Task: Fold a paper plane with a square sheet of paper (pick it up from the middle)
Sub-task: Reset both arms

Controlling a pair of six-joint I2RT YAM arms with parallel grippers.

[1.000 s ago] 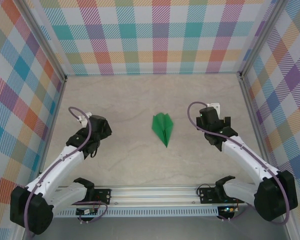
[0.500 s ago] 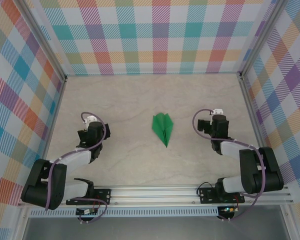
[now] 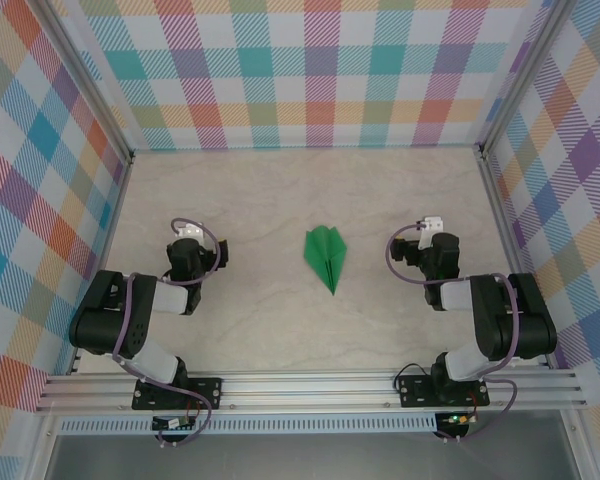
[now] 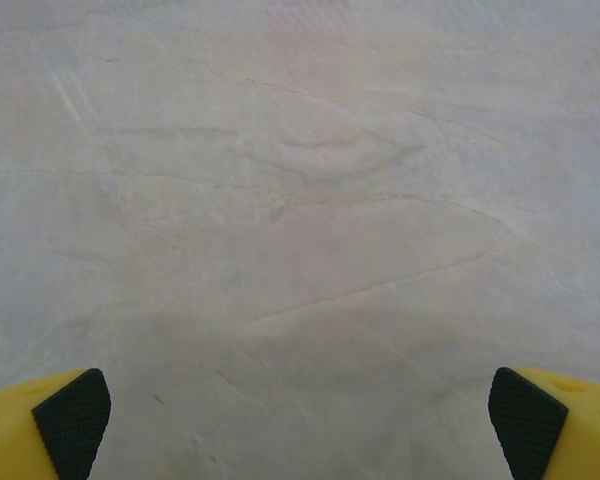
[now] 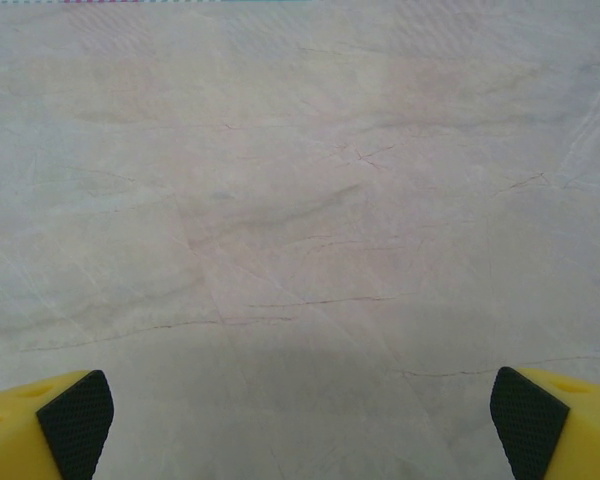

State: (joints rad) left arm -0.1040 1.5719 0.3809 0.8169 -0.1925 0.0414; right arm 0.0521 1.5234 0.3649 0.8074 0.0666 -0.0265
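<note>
The paper plane sat folded mid-table, nose toward the arms' bases, so the job looked done to me. Left gripper and right gripper both had jaws spread wide with nothing in them, parked either side of it, well apart, probably to avoid crushing it.
</note>
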